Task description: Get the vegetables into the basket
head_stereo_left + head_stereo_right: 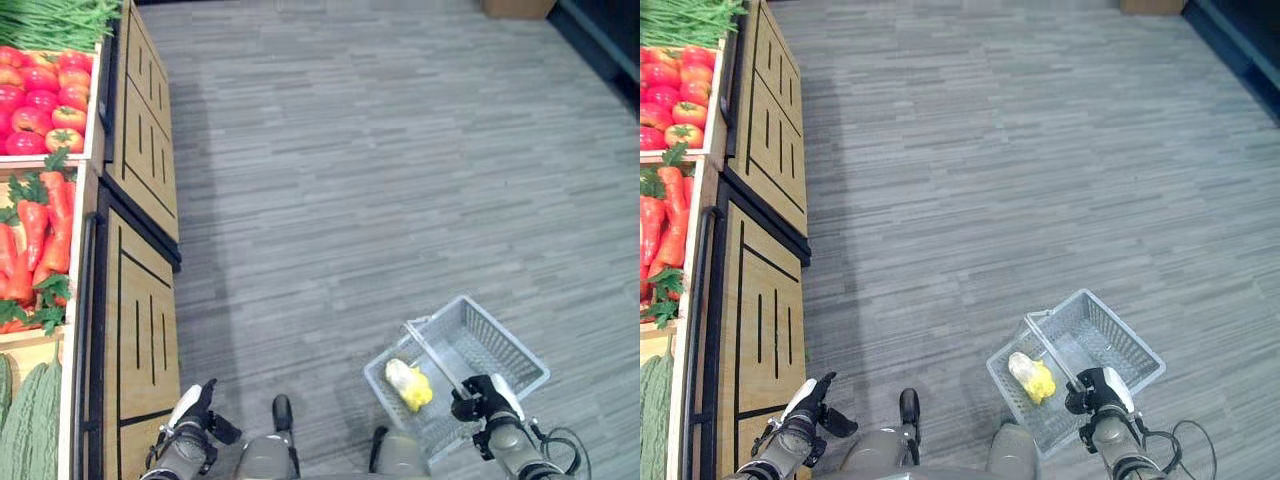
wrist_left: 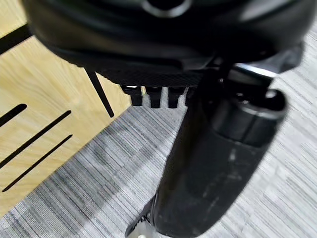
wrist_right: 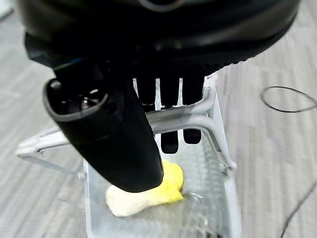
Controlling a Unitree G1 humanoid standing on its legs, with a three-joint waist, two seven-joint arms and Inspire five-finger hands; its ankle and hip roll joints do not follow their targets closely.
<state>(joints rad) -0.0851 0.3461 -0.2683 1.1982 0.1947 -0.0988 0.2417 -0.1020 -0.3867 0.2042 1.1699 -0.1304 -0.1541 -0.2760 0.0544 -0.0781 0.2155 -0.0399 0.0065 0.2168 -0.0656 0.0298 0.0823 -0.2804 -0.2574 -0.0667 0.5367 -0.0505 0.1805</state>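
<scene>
On the far left, the wooden display stand (image 1: 140,200) is offering smooth red tomatoes (image 1: 40,100), long tapered carrots (image 1: 40,235) with leafy tops and, below them, bumpy green gourds (image 1: 30,425). The left hand (image 1: 190,412) is hanging low beside the stand's slatted front panel, holding nothing, its fingers looking relaxed and fairly straight. To the right, the right hand (image 1: 1095,390) is gripping the handle of the pale plastic basket (image 1: 1120,335), fingers curled around the bar. One yellow and white vegetable (image 1: 1032,378) is lying inside the basket. I think the basket is risking to tilt on its handle, so the vegetable may roll out, and the produce is well apart from the basket.
</scene>
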